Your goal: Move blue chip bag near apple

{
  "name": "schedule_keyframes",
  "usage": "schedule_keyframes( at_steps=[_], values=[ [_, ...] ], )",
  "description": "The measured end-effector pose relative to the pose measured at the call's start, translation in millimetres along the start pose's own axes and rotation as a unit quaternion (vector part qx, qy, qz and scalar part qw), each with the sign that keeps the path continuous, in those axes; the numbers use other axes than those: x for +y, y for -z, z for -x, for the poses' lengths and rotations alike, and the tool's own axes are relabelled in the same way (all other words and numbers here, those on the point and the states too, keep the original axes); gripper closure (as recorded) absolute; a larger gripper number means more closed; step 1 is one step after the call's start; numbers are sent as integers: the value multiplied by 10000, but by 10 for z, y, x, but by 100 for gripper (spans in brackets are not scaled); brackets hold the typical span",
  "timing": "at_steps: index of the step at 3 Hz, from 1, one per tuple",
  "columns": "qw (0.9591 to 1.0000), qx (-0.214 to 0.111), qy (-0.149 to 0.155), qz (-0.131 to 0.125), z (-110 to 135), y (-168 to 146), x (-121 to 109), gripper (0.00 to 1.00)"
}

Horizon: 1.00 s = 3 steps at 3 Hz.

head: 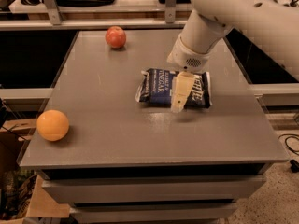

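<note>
The blue chip bag [158,88], dark navy with white lettering and white sealed ends, lies flat near the middle of the table [117,139]. The small red apple [115,37] sits well apart, by the far edge. The gripper [177,105] points down over the bag's near edge.
</note>
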<state>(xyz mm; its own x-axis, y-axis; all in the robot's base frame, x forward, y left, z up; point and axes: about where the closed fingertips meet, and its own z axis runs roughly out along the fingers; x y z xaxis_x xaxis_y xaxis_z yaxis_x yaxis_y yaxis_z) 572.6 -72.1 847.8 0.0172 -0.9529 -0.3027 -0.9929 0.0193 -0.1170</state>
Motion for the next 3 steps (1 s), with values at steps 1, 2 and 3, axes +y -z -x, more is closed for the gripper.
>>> schedule_keyframes(
  at_steps=[1, 2, 3],
  values=[
    [9999, -18, -36, 130, 17, -144, 19, 17],
    [9999, -28, -62, 124, -6, -154, -18, 42],
    [10000, -22, -74, 0, -77, -34, -109, 65]
  ],
)
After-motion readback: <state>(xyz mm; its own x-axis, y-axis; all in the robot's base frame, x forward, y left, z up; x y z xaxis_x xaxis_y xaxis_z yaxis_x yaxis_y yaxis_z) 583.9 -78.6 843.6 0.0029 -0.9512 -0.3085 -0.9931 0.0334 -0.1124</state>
